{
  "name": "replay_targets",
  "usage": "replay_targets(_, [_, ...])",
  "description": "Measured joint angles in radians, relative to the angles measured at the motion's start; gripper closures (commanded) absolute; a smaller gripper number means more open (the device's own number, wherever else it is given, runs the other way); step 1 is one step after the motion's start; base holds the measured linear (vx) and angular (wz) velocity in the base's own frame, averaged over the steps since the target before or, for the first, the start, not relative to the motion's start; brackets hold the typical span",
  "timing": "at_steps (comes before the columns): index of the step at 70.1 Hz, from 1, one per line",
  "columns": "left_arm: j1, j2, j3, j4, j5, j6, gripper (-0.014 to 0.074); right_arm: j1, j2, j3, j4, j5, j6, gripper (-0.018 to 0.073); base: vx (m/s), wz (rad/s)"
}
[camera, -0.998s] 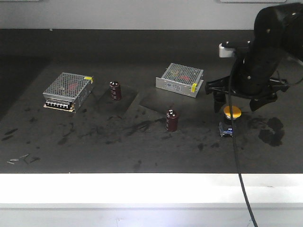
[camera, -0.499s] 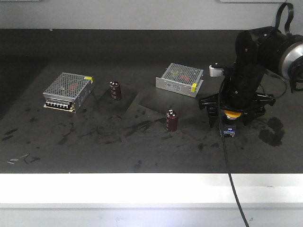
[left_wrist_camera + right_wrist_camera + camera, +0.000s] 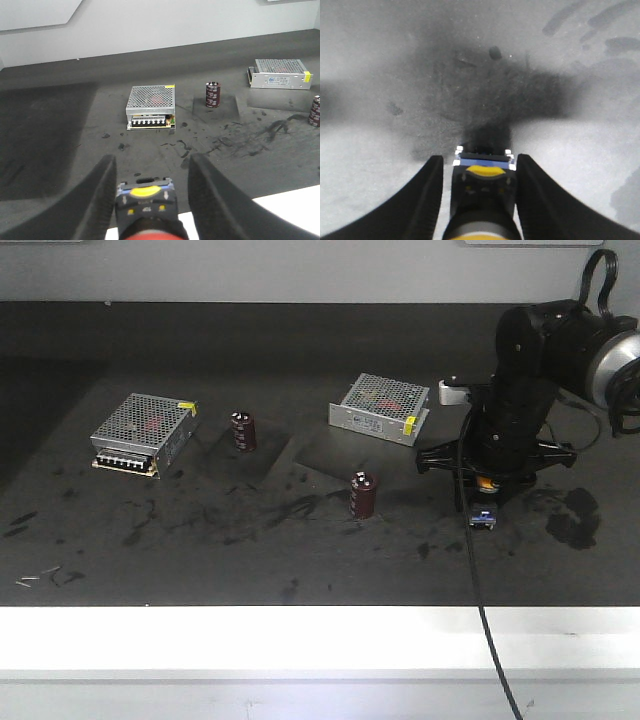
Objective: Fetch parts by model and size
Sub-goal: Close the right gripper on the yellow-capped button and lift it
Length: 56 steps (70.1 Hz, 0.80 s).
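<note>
The yellow-capped switch [image 3: 482, 192] stands on the dark table at the right, and its blue base [image 3: 482, 519] shows under the right arm. My right gripper [image 3: 480, 158] is down over it from above, shut on it, one finger on each side of the black body. In the front view the right gripper [image 3: 483, 495] hides part of the cap. The red-capped switch [image 3: 145, 200] sits between the fingers of my left gripper [image 3: 151, 157], held above the table's front edge with its cap toward the camera. A narrow gap shows beside its body on the right. The left arm is outside the front view.
Two silver perforated boxes [image 3: 143, 430] [image 3: 382, 408] and two maroon capacitors [image 3: 244, 431] [image 3: 364, 494] stand on the table. A black cable [image 3: 490, 620] hangs from the right arm across the white front edge [image 3: 300, 635]. Dark smudges mark the surface.
The right arm came down and slightly left, from hovering over the yellow-capped switch to enclosing it. The yellow cap, plainly visible before, is now partly hidden by the gripper.
</note>
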Motion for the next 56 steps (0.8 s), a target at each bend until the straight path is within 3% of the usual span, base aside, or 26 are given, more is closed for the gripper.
replay_targets(21, [0.000, 0.000, 0.000, 0.000, 0.000, 0.000, 0.0603, 0.000, -0.083, 0.038, -0.001, -0.019, -0.029, 0.0568, 0.00, 0.00])
replay_targets(56, [0.000, 0.000, 0.000, 0.000, 0.026, 0.000, 0.0603, 0.000, -0.599, 0.635, -0.023, -0.466, -0.031, 0.0566, 0.00, 0.00])
